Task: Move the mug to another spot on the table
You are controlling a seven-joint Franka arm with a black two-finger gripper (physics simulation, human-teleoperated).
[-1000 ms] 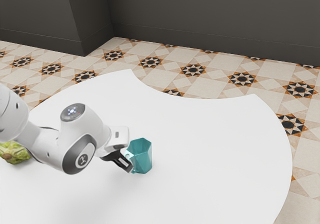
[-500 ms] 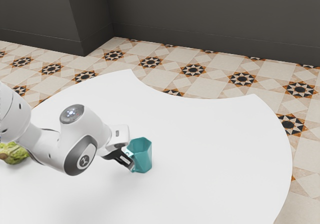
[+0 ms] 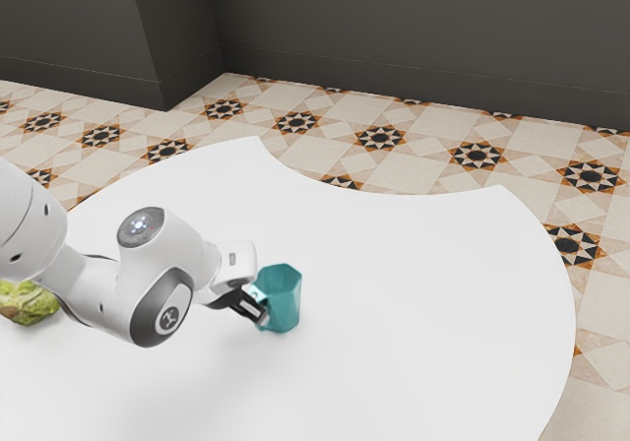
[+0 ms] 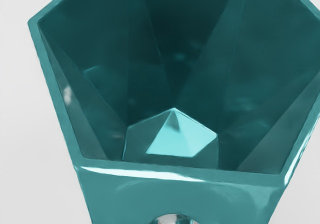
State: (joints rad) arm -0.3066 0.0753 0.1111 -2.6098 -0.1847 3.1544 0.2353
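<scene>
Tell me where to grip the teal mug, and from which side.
Take the teal mug by its handle, coming from the exterior view's left, where the gripper is. It stands open end up, the handle faces the arm, and the faceted walls flare wide toward the rim, probably a poorer hold.

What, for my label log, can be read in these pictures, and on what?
No words or numbers can be read.
The teal mug is plain, outside and inside.
The arm's round joint cap bears a small mark, too small to read.
</scene>
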